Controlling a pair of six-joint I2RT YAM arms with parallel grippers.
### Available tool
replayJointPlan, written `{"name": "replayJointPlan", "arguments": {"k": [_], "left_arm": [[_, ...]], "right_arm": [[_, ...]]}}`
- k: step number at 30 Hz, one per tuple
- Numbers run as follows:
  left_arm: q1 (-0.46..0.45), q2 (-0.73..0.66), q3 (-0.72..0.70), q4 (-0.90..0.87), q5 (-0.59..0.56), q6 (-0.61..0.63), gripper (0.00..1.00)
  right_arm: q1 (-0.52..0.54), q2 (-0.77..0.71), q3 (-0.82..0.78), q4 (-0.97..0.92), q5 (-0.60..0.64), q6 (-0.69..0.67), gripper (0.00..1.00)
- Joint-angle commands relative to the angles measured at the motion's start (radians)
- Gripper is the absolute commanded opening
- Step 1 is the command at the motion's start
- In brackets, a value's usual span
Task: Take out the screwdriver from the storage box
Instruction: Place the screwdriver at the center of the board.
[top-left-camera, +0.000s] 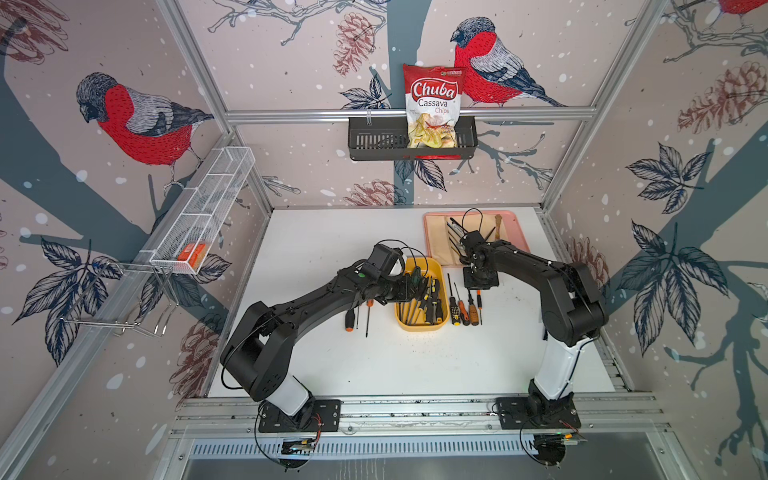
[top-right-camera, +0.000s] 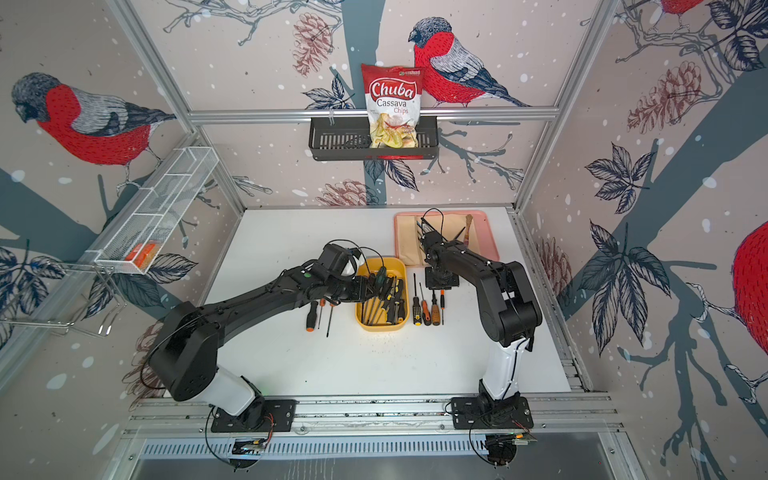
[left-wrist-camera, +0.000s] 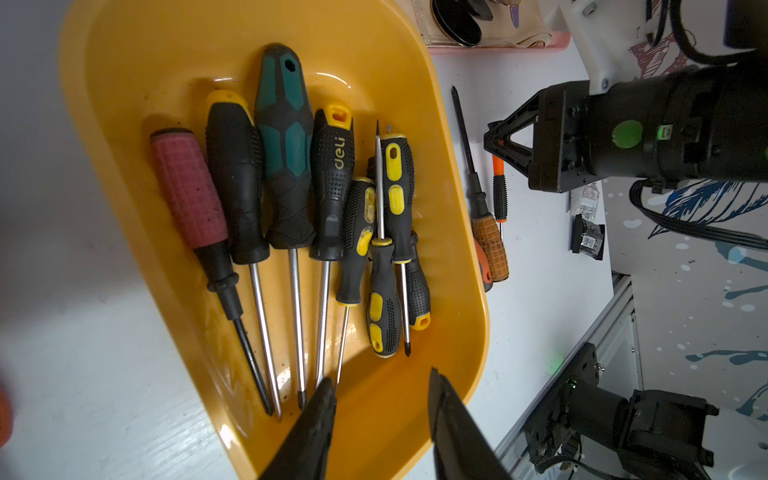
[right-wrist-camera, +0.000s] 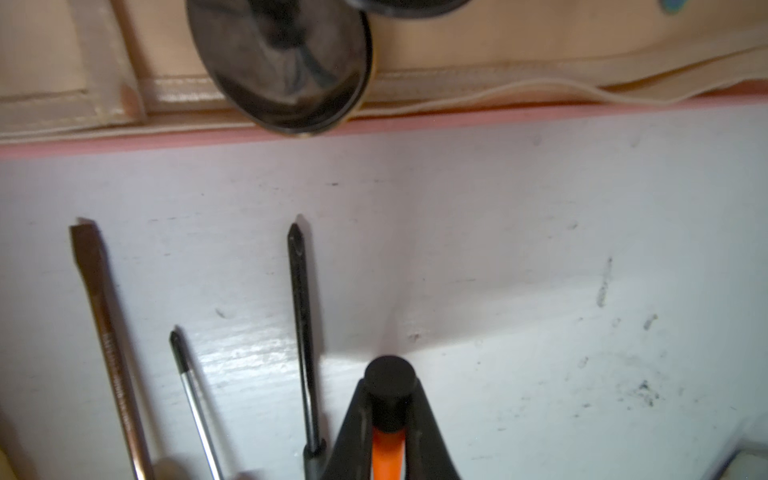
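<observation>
White tabletop (top-left-camera: 353, 365) carries the yellow box (top-left-camera: 422, 327), several screwdrivers (left-wrist-camera: 286, 166) lying inside, one handle (left-wrist-camera: 332, 178) marked "deli". Above the box the left gripper (left-wrist-camera: 381, 378) hovers, fingers (left-wrist-camera: 320, 411) spread and empty; next it should drop and close on one shaft. Just right of the box, the right gripper (right-wrist-camera: 388, 395) pinches an orange screwdriver (right-wrist-camera: 387, 449). Far behind the box, a bag (top-left-camera: 432, 106) reads "Chuba Cassava Chips".

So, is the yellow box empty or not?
Not empty: the box holds several screwdrivers, lying side by side on its floor.
</observation>
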Motion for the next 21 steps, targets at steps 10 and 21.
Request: {"name": "replayJointPlan", "arguments": {"k": [10,21], "left_arm": [[0.000,0.011,0.013,0.009,-0.013,0.002,0.40],[-0.001,0.011,0.018,0.003,-0.033,-0.014,0.40]], "right_arm": [[0.013,0.024,0.001,0.019,-0.022,-0.009,0.22],[0.022,-0.068,0.014,-0.017,-0.025,0.001,0.25]]}}
